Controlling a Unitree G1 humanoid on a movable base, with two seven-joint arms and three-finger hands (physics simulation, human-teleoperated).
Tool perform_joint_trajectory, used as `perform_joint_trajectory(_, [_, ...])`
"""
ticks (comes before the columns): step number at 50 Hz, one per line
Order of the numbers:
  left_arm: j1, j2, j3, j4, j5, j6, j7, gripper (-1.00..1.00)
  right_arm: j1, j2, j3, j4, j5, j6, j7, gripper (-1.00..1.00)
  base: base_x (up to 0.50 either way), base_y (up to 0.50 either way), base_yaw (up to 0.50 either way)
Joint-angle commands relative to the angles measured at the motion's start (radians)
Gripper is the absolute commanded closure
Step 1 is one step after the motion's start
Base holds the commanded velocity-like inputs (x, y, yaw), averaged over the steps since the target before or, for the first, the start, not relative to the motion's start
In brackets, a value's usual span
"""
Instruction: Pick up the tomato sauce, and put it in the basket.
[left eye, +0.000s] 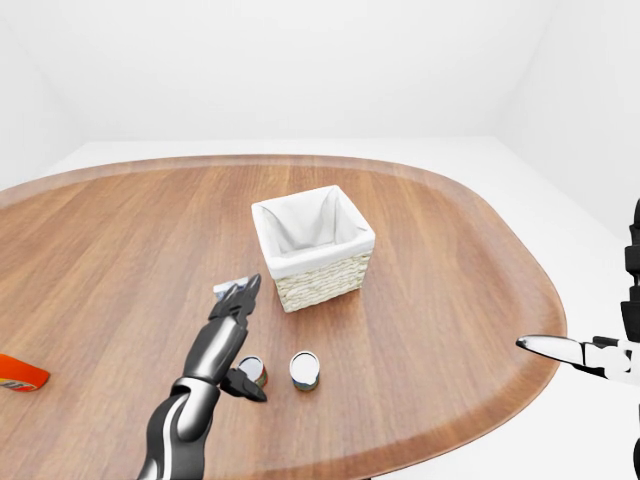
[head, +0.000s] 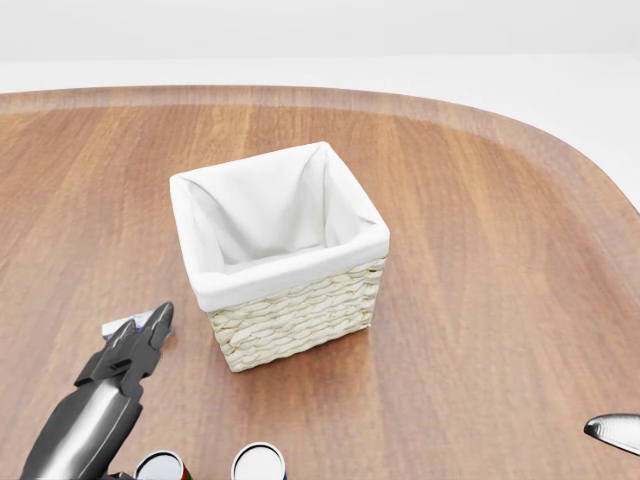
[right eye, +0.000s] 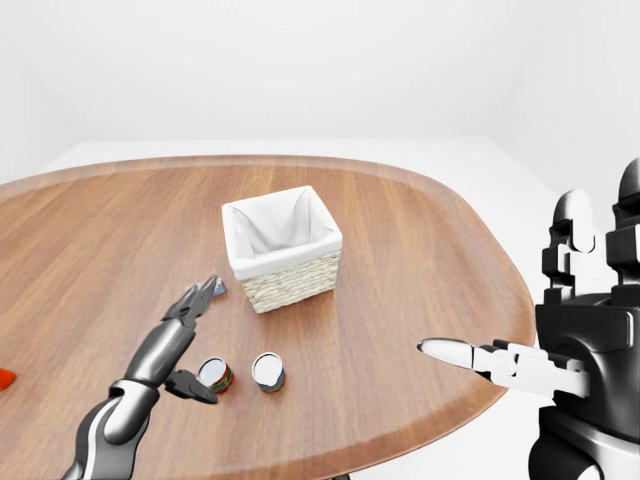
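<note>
In the left-eye view, your left hand (left eye: 232, 335) is spread, its thumb beside the tomato sauce (left eye: 254, 371) can, which stands on the table (left eye: 450, 260) below the basket (left eye: 313, 247). A second can (left eye: 304, 369) stands just right. In the right-eye view, your right hand (right eye: 560, 340) is open, well apart at the table's right edge.
</note>
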Motion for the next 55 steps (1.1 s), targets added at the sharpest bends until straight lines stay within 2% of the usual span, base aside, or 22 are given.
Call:
perform_joint_trajectory(1, [0.077,0.010,-0.011,0.133,0.172,0.000,-0.028,-1.00,-0.001,0.003,0.002,0.000,-0.003,0.000,0.002,-1.00,0.00,0.00,0.00])
perform_joint_trajectory(14, [0.100,0.001,-0.014,0.159,0.178,0.000,-0.064,-1.00,-0.002,0.032,0.008,0.000,-0.025,0.000,0.021,-1.00,0.00,0.00,0.00])
perform_joint_trajectory(30, [0.067,0.014,-0.037,0.252,0.200,0.000,-0.010,-1.00,-0.002,0.027,0.010,0.000,-0.024,0.000,0.017,-1.00,0.00,0.00,0.00])
perform_joint_trajectory(34, [0.028,0.019,-0.053,0.342,0.209,0.000,0.033,-1.00,-0.001,0.028,0.015,0.000,-0.028,0.000,0.016,-1.00,0.00,0.00,0.00])
perform_joint_trajectory(39, [0.013,0.025,-0.058,0.358,0.208,0.000,0.053,-1.00,0.001,0.030,0.009,0.000,-0.025,0.000,0.020,-1.00,0.00,0.00,0.00])
perform_joint_trajectory(55, [0.001,0.030,-0.064,0.364,0.200,0.000,0.063,-1.00,-0.001,0.013,0.000,0.000,-0.009,0.000,0.010,-1.00,0.00,0.00,0.00])
